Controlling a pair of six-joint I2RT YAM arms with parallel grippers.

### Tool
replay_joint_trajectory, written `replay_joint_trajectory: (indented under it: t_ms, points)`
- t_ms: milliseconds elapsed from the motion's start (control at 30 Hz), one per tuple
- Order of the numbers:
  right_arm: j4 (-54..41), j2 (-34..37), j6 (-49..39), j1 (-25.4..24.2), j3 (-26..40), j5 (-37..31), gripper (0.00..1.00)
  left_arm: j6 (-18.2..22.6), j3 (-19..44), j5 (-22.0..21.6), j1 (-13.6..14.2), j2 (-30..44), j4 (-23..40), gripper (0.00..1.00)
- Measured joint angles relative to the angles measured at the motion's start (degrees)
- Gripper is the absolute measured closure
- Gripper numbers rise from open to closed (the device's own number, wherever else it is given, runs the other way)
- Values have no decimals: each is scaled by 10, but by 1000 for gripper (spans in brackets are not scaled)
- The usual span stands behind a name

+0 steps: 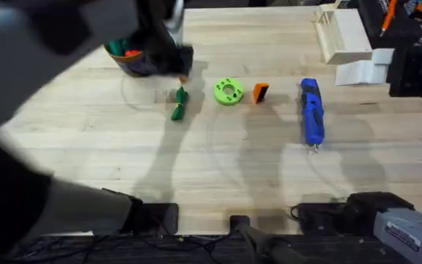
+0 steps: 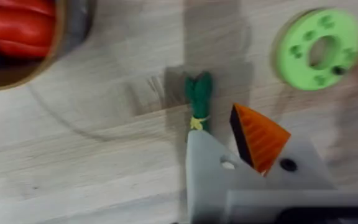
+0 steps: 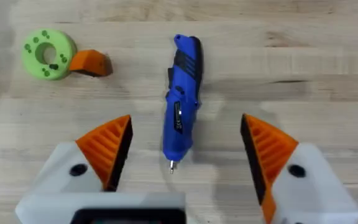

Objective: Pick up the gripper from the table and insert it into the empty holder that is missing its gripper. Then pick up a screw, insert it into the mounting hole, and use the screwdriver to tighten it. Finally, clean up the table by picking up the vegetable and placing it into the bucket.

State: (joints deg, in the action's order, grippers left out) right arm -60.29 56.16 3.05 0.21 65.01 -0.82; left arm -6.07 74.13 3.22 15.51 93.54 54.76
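Note:
The dark green vegetable (image 1: 179,103) (image 2: 199,98) lies on the table (image 1: 108,147), just ahead of my left gripper (image 2: 216,124) (image 1: 180,70). That gripper is shut on nothing; one side is the bare white holder (image 2: 207,165), the other carries an orange finger (image 2: 260,137). The bucket (image 1: 134,59) (image 2: 17,43) stands close beside it, with red pieces inside. The loose orange gripper (image 1: 260,92) (image 3: 91,63) rests next to a lime-green disc (image 1: 228,92) (image 3: 47,53). My right gripper (image 3: 185,121) is open above the blue screwdriver (image 1: 311,111) (image 3: 182,106).
White plastic parts (image 1: 343,33) sit at the table's far right corner, beside dark equipment (image 1: 416,66). The left arm (image 1: 35,88) rises large and blurred across the left of the overhead view. The right arm's base (image 1: 387,216) is at the lower right.

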Motion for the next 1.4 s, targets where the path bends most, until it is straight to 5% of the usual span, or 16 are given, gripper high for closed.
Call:
replay_joint_trajectory:
  t_ms: [233,433,600,667,1100,1400]
  points:
    - [0,0,0,0,0,0,9,0,42,-2,0,-131,26,988]
    - [0,0,0,0,0,0,8,0,42,-13,0,-149,31,976]
    - [0,0,0,0,0,0,8,-34,42,-38,0,-152,40,207]
    - [0,0,0,0,0,0,8,-45,42,-46,0,-165,42,32]
    - [0,0,0,0,0,0,8,-60,-90,-154,0,-541,44,14]
    - [0,0,0,0,0,0,8,-60,-118,-181,0,-624,39,14]
